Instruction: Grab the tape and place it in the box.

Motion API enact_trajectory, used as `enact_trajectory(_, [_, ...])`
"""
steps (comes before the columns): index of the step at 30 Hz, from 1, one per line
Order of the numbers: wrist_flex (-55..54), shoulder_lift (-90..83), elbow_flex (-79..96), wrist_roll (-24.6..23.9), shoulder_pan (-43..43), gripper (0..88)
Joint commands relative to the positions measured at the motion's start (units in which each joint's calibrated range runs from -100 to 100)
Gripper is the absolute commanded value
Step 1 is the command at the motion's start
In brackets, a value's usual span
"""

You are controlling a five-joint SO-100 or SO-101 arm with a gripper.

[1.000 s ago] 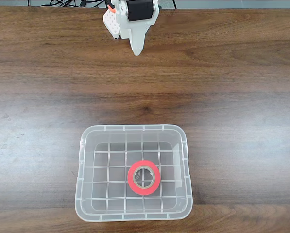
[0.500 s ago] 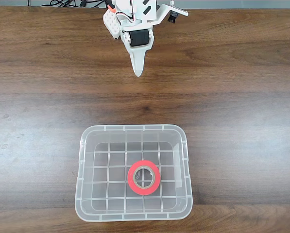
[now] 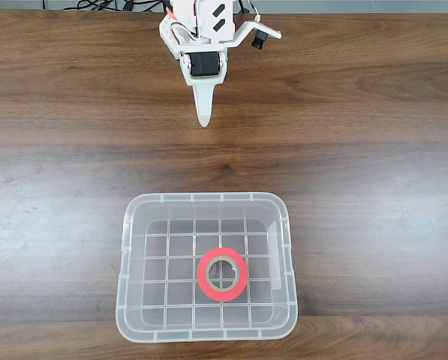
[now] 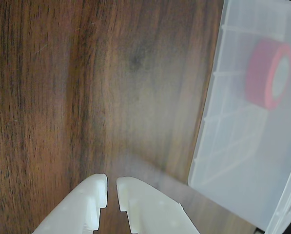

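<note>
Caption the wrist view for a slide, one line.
Empty hand, fingers nearly together, over bare wood table; red tape lies in the clear box.

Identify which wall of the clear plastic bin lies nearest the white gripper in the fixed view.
The top wall of the clear plastic bin, facing the white gripper; the red tape roll lies nearer the opposite wall.

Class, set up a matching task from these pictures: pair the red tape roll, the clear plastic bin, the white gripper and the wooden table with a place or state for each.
Things:
1. red tape roll with a beige core
2. clear plastic bin with a grid bottom
3. white two-finger gripper
4. brown wooden table

Places or states:
A. empty, near the table's far edge
B. under everything
C. flat on a grid floor
D. near the front edge, holding one thing

Pairs: 1-C, 2-D, 3-A, 4-B
</note>
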Motion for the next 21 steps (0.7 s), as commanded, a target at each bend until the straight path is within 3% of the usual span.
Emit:
enact_trajectory(1, [0.2,-0.9,-0.3,-0.5,-0.4,1.6])
enact_trajectory(7, [0.1,-0.7,-0.3,-5.0,0.1,1.6])
enact_trajectory(21, [-0.2,-0.7,-0.2,-4.2,0.1,2.1])
